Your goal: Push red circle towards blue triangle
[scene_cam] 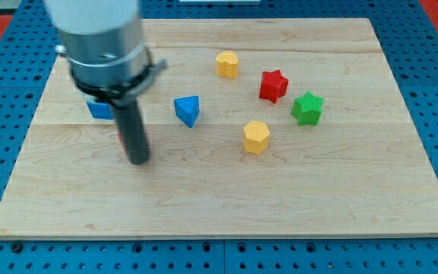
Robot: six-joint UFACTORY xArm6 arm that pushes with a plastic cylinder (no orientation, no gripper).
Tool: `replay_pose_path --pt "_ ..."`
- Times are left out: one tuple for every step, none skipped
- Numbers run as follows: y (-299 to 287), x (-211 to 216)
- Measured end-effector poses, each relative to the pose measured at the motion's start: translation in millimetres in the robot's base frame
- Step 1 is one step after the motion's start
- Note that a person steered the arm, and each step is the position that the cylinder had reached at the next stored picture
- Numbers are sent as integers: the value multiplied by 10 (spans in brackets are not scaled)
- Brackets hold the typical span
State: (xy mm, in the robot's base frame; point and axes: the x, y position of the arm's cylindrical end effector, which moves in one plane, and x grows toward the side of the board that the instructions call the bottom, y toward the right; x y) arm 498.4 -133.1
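On the board's left, my tip [138, 160] stands right over the red circle [119, 138], almost hiding it, left of the blue triangle [188, 110].

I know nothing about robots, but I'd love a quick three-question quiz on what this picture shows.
1. True or false: my tip is toward the view's left of the blue triangle.
2. Which block lies nearest the green star? A) red star B) blue triangle C) blue block
3. Fill in: the board holds ___ yellow blocks.

Key: 1 true; 2 A; 3 two.
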Motion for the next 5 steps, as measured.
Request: replay_pose_path --pt "195 326" --pt "-547 329" --pt "-1143 -30" --pt "-789 -334" --pt "-11 -296"
